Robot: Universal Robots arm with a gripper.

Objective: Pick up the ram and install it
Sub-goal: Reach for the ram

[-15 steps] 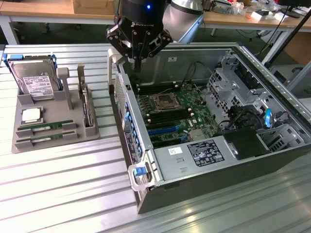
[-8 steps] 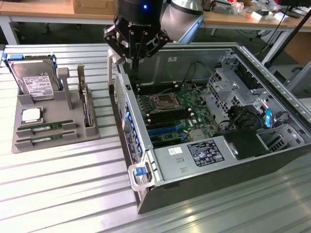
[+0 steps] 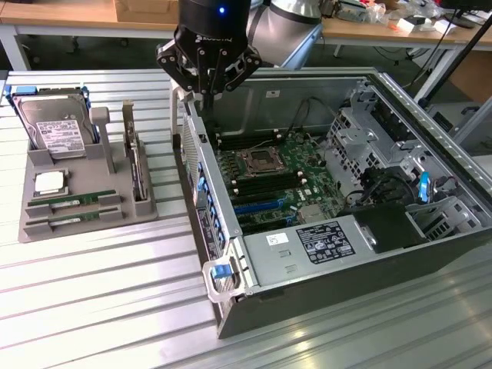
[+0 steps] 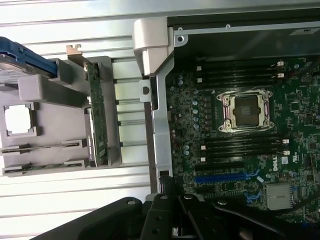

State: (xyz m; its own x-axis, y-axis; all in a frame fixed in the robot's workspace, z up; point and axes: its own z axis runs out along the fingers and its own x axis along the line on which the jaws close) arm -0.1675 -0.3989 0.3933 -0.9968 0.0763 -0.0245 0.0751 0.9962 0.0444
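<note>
— Over one wall of the computer case (image 3: 361, 280), exterior view: what's your gripper (image 3: 207, 98) doing?
— My fingers are clenched tight. Two ram sticks (image 3: 71, 201) stand in the grey holder (image 3: 134, 211), well apart from me.
— Wrist view?
— Both sticks on edge in that holder, at the lower left

The table (image 3: 100, 300) is ribbed brushed metal, the tray (image 3: 38, 164) matt grey plastic, the ram (image 3: 73, 200) green circuit board with a white label, the hard drive (image 3: 55, 127) shiny-lidded metal, the case (image 3: 346, 296) dull dark sheet metal, the far benches (image 3: 61, 14) wood.
</note>
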